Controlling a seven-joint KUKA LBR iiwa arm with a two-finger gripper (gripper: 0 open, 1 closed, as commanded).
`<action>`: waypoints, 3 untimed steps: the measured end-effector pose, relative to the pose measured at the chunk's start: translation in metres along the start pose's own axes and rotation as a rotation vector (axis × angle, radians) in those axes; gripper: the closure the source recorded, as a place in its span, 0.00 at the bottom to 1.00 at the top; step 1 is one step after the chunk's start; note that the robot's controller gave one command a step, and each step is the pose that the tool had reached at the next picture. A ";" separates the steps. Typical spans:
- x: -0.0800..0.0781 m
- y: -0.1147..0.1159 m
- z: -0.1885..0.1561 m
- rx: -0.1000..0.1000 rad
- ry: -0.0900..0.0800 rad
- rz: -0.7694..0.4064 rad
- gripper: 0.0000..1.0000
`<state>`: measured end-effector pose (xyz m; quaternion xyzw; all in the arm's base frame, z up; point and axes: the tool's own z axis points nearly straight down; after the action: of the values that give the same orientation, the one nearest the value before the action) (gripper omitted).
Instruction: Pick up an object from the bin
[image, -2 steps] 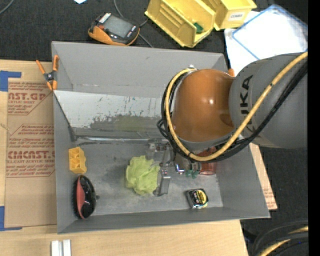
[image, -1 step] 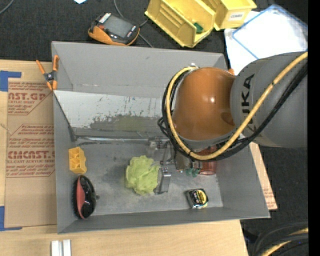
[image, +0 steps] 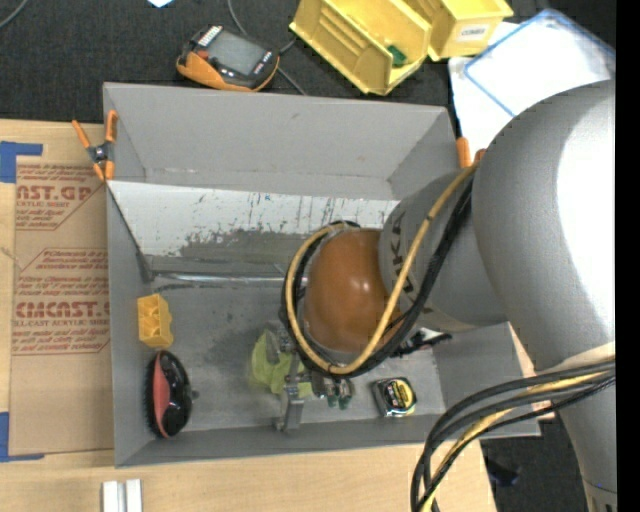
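My gripper (image: 291, 403) is low in the front middle of the bin, just under the arm's orange dome. A crumpled yellow-green soft thing (image: 266, 362) lies right beside it on its left and slightly behind, touching or nearly touching it. A small black and yellow tape measure (image: 397, 396) rests on the bin floor to the gripper's right. I see nothing clearly held by the gripper.
A yellow toy block (image: 154, 320) sits near the left wall. A black and red oval brush (image: 168, 394) lies in the front left corner. The arm and its cables cover the bin's right side.
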<state>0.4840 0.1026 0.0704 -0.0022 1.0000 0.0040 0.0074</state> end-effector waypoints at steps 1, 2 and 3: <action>0.000 0.020 -0.080 0.003 0.001 0.084 0.00; -0.008 0.018 -0.034 0.003 0.012 0.180 0.00; -0.011 -0.020 0.000 0.003 -0.002 0.018 0.00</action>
<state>0.4952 0.0828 0.0700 0.0069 0.9999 0.0028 0.0085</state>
